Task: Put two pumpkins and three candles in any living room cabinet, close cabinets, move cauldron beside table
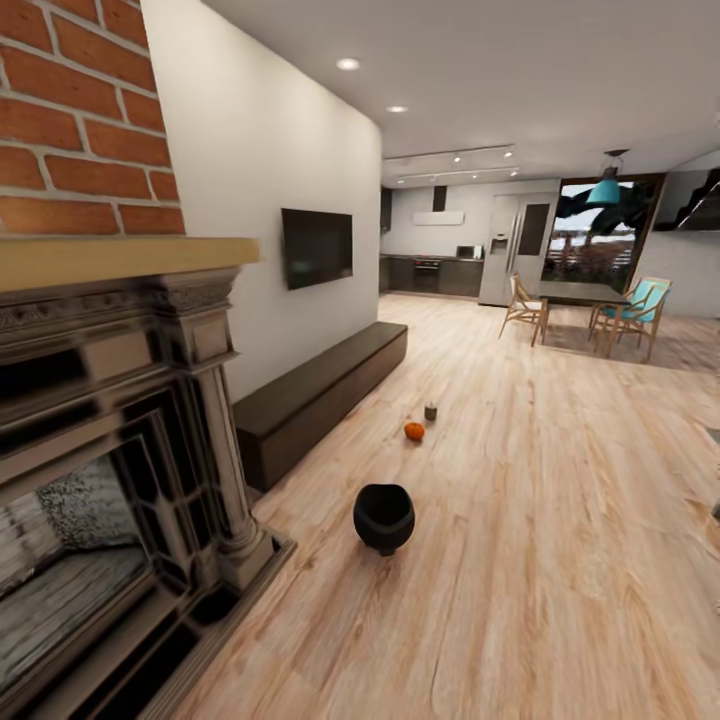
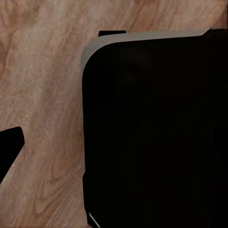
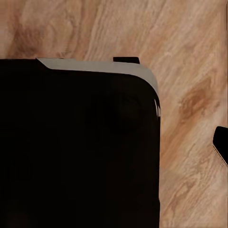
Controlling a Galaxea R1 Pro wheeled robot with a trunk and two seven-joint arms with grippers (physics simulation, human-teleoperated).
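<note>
Wood-plank floor (image 1: 560, 500) is seen running toward a kitchen at upper right, w/ a fireplace (image 1: 110, 450) at left. Little appears done: one pumpkin (image 1: 414, 431) and one candle (image 1: 431, 411) are left on the floor at frame centre, near the closed cabinet (image 1: 320, 395); the cauldron (image 1: 384, 517) is set lower centre, no table adjacent. Grippers' state can't be told; nothing is seen held.

Bright, even room light from ceiling spots (image 1: 348, 64) at upper centre; fireplace (image 1: 110, 480) at lower left looks smeared; both wrist views soft.
</note>
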